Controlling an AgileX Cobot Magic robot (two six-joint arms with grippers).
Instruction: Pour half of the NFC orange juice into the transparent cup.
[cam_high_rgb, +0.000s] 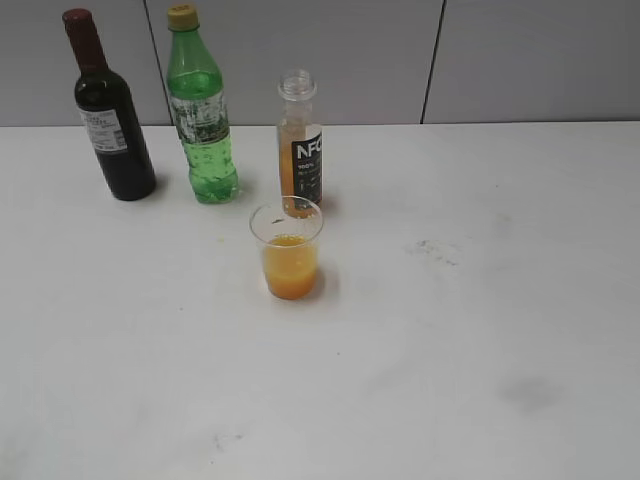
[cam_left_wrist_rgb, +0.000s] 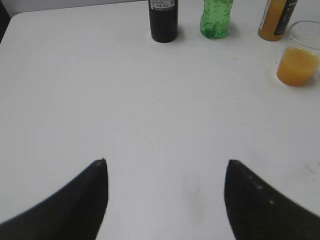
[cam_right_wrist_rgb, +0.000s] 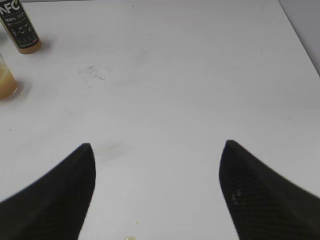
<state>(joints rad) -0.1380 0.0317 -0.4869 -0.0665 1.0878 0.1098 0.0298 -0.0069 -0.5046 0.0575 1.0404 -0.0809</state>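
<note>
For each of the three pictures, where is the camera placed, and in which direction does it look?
Exterior: raised, slanting down at the table; no robot part shows.
Left wrist: behind the open left gripper, facing the dark wine bottle and green bottle.
Right wrist: behind the open right gripper, facing bare table.
All share the NFC orange juice and transparent cup.

Left wrist view: NFC orange juice (cam_left_wrist_rgb: 276, 20) top cropped; right wrist: transparent cup (cam_right_wrist_rgb: 7, 80) half cut off.
</note>
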